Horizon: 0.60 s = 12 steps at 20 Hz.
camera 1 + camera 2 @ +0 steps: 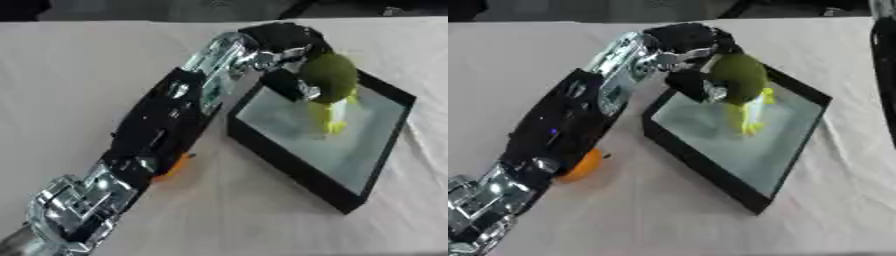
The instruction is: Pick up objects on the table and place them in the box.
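Black square box (297, 167) with a pale grey-green, faintly glossy floor. Rounded olive-green object (331, 75) with bright yellow parts (332, 117) below it. Small round orange object (584, 167), plain, no pattern visible. Pale beige tabletop (70, 70), plain and unpatterned. Robot's left arm (157, 130): black casing with shiny silver joints. Left hand (284, 42): black with silver details. Dark, near-black background beyond the table's far edge.

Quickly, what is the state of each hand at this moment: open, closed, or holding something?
Left hand: closed on the green object, held over the box.
Right hand: open, only partly visible at the edge of the right eye view.
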Each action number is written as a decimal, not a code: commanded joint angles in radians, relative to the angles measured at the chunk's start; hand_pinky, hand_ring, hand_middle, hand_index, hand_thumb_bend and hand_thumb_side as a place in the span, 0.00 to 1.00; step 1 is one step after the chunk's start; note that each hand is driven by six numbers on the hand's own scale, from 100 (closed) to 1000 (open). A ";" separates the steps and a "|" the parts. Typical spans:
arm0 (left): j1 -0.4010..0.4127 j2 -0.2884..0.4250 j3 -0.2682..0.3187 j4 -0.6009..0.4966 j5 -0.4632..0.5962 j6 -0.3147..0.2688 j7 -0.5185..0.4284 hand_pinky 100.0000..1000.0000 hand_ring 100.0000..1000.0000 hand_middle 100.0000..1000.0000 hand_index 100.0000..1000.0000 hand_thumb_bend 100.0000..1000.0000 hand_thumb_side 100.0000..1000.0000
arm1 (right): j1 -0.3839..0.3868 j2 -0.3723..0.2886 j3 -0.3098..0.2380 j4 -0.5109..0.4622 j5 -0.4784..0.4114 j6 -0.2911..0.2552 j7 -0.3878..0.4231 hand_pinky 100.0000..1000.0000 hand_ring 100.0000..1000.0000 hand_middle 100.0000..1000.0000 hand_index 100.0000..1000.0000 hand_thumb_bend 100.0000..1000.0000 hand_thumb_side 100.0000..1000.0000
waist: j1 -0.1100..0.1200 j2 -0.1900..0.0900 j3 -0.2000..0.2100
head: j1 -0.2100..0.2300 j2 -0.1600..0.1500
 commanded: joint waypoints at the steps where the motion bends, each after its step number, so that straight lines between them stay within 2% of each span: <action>1: -0.028 0.021 0.010 -0.047 0.029 0.019 -0.002 0.85 0.78 0.77 0.87 0.01 0.63 | -0.018 -0.022 -0.005 -0.006 0.005 -0.002 0.000 0.95 0.84 0.74 0.79 0.00 0.42 | -0.006 -0.022 0.003 | -0.001 -0.001; 2: -0.025 0.024 0.010 -0.060 0.039 0.023 -0.006 0.85 0.78 0.77 0.87 0.00 0.57 | -0.018 -0.025 -0.005 -0.006 0.004 -0.003 -0.001 0.95 0.84 0.74 0.79 0.00 0.41 | -0.007 -0.023 0.005 | -0.003 -0.001; 4: -0.018 0.035 0.007 -0.095 0.060 0.031 -0.018 0.86 0.79 0.79 0.89 0.02 0.58 | -0.015 -0.031 -0.007 -0.006 0.003 -0.004 -0.002 0.95 0.84 0.74 0.79 0.00 0.42 | -0.008 -0.026 0.011 | -0.009 -0.001; 7: -0.014 0.042 -0.001 -0.120 0.074 0.028 -0.053 0.87 0.80 0.79 0.90 0.24 0.67 | -0.011 -0.028 -0.012 -0.003 -0.002 -0.002 -0.006 0.95 0.84 0.73 0.79 0.00 0.43 | -0.013 -0.029 0.016 | -0.016 -0.001; 8: -0.013 0.043 -0.002 -0.126 0.077 0.023 -0.063 0.87 0.80 0.79 0.90 0.28 0.68 | -0.010 -0.028 -0.011 -0.001 -0.002 -0.002 -0.007 0.95 0.84 0.73 0.79 0.00 0.43 | -0.016 -0.030 0.017 | -0.020 -0.001; 12: -0.003 0.060 0.001 -0.153 0.094 0.022 -0.075 0.86 0.79 0.78 0.88 0.20 0.63 | -0.005 -0.031 -0.010 0.001 -0.003 -0.004 -0.005 0.95 0.84 0.74 0.79 0.00 0.42 | -0.017 -0.033 0.026 | -0.026 -0.001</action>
